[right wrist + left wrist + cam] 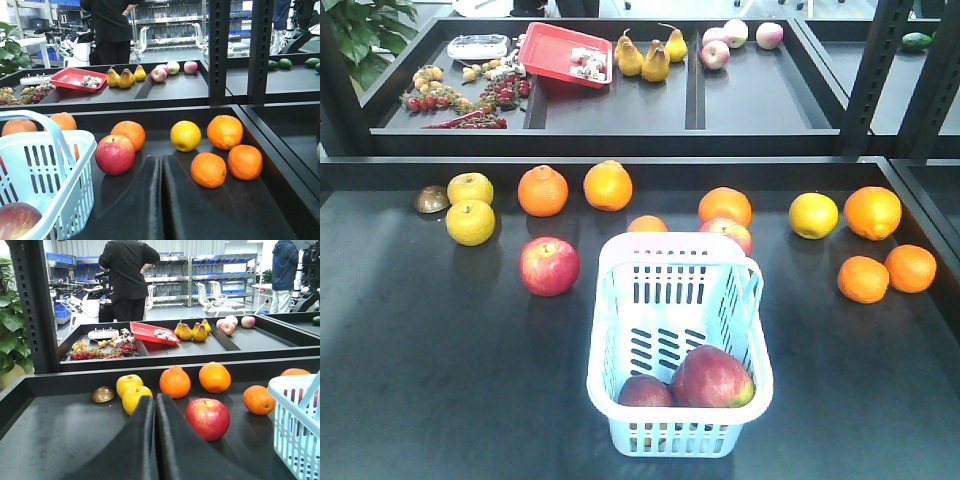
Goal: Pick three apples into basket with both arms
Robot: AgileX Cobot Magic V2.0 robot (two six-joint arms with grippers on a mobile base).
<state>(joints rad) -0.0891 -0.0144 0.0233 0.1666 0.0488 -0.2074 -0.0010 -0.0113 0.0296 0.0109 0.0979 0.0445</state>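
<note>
I had a black tray table [410, 380] in front of me, with a second black tray [750, 110] behind it and, past that, a workshop of shelving where a person in black [127, 277] stood with their back turned.

The basket [680, 350] sat near the front edge, a little right of centre, its handle raised in an arch across it. Two apples lay in it, a bigger one [712, 377] touching a smaller one [644, 391] on its left. A third apple [549, 265] rested on the table just left of the basket, apart from it, and a fourth [728, 232] sat close behind the basket's far rim.

Oranges [542, 190] lined the back of the table, with more [863, 279] near the right wall and two yellow fruits [470, 222] far left. Nothing lay between the loose apple and the basket.

The left gripper [155, 440] was clenched with nothing in it, fingers pressed together, pointing just left of that loose apple. The right gripper [161, 200] was likewise closed on nothing, its fingers meeting, with the rear apple ahead to its left.
</note>
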